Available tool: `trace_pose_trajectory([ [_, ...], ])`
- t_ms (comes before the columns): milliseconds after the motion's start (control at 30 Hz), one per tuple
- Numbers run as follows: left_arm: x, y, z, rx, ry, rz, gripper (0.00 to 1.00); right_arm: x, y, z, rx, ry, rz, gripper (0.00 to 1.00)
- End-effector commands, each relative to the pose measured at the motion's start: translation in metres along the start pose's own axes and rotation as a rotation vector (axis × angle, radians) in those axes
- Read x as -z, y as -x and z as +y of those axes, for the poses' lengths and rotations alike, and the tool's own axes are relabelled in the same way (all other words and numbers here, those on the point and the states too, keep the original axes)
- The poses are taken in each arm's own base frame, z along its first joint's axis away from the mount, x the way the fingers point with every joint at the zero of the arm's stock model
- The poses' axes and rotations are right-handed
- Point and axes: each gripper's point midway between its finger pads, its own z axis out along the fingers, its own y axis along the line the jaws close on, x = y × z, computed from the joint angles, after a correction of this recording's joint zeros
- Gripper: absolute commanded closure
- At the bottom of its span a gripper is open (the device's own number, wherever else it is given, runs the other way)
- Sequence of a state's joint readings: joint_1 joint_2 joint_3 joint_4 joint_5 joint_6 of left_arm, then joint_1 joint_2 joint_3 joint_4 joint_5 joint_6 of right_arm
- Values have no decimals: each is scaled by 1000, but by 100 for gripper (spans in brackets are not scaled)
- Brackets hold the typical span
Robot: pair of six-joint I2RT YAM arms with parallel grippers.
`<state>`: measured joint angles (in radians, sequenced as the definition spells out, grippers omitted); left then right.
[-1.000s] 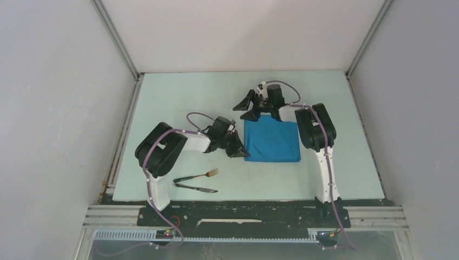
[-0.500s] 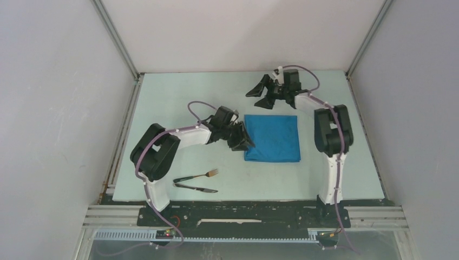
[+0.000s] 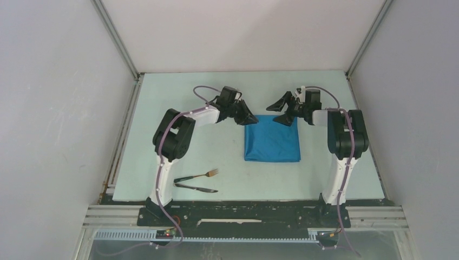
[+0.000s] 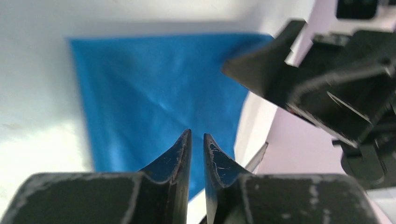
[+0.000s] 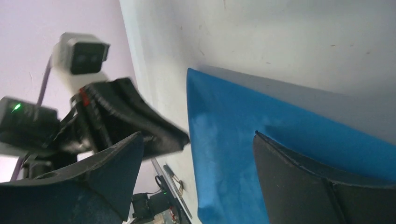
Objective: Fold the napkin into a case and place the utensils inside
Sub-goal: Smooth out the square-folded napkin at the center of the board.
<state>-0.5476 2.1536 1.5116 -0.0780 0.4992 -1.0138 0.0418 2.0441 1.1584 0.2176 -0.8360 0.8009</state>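
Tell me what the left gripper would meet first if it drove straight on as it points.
Probably the folded bright blue cloth napkin, dead ahead of the left gripper in its wrist view; depth is unclear.

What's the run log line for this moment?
napkin: folded square, flat | left jaws: narrow gap, empty, far-left corner | right jaws: wide open, far edge | fork, knife: near-left, outside napkin

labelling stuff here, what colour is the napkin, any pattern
Plain bright blue, no pattern. The napkin shows best in the top external view.
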Motion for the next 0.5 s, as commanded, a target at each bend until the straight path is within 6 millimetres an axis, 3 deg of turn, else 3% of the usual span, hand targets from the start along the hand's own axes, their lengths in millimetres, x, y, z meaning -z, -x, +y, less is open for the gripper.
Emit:
trace_pose_trajectory([
  [0,-12,29,25,66,41,-40,81,2,14,-4,35,49,-23,6],
  [67,-13,34,42,96,74,-54,81,0,12,-16,18,32,-13,6],
  [133,-13,34,54,115,92,-53,81,8,24,-32,-13,14,-42,6],
  [200,-14,33,62,123,107,-51,80,12,29,-32,-22,23,-56,6],
  [367,-14,32,72,127,123,-46,80,24,40,-50,-113,5,-80,6],
  [467,-8,34,67,90,131,-55,78,30,46,-51,-127,5,-98,3],
])
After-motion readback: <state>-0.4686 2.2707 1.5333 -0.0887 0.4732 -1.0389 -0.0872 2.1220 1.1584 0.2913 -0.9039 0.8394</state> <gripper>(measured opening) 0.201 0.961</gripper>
